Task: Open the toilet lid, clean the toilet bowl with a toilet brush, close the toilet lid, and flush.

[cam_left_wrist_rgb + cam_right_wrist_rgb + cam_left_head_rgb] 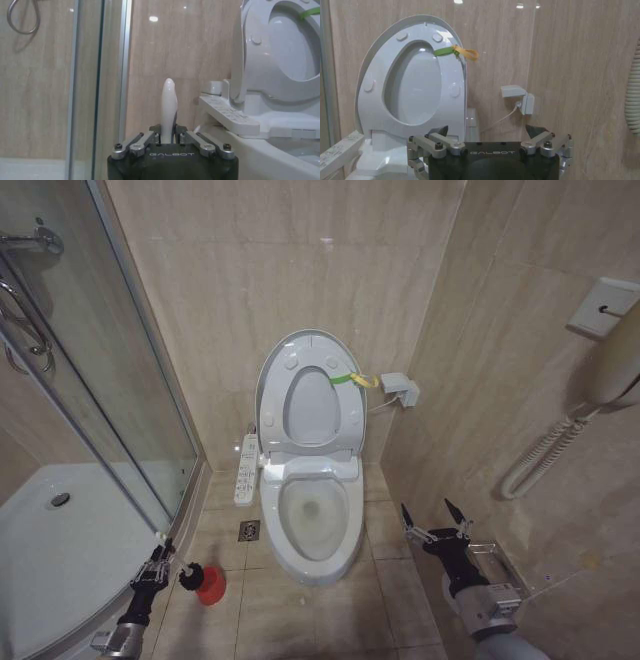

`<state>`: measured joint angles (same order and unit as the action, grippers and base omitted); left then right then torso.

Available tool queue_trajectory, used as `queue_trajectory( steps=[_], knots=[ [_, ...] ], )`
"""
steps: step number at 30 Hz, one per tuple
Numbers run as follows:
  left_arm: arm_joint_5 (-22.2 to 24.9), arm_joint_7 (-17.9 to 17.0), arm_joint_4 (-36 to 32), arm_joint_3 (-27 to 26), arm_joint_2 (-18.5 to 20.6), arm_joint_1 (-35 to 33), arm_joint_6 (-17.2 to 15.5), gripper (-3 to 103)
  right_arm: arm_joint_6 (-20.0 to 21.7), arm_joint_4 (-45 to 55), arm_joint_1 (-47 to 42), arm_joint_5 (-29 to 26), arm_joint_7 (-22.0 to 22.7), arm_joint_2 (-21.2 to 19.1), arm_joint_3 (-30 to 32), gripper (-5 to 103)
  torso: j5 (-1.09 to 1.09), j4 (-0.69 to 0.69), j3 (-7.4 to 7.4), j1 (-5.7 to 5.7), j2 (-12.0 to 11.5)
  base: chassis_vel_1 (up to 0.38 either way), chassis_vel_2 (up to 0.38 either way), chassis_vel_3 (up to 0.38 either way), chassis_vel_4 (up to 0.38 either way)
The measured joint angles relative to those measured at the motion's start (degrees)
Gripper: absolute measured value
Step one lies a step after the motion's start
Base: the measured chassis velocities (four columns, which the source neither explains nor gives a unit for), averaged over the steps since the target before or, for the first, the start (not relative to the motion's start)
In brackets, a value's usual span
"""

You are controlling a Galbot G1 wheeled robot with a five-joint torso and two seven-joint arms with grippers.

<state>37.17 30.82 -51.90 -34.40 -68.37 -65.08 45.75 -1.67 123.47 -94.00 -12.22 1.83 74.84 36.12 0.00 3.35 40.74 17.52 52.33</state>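
White lid [305, 385] stands raised against the wall, bowl [312, 520] exposed for scrubbing. Left tool [158, 565] pinches the brush [205, 582] handle, floor left of bowl. Right tool [436, 523] spread wide, empty, waiting at right.

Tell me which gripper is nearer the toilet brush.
Left. The left gripper is shut on the toilet brush handle, low beside the shower. The right gripper hangs open to the right of the toilet bowl, near the wall.
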Motion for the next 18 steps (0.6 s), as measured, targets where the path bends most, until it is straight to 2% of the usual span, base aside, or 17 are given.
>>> queue_trajectory(
  steps=[18],
  knots=[
    [0.31, -0.2, -1.0, 1.18, -0.05, 0.43, -0.75, 18, 0.0, 0.0, 0.0, 0.0, 0.0, 0.0, 0.0, 100, 0.0, 0.0, 0.0, 0.0, 0.0, 0.0, 0.0, 0.0, 0.0]
  ],
)
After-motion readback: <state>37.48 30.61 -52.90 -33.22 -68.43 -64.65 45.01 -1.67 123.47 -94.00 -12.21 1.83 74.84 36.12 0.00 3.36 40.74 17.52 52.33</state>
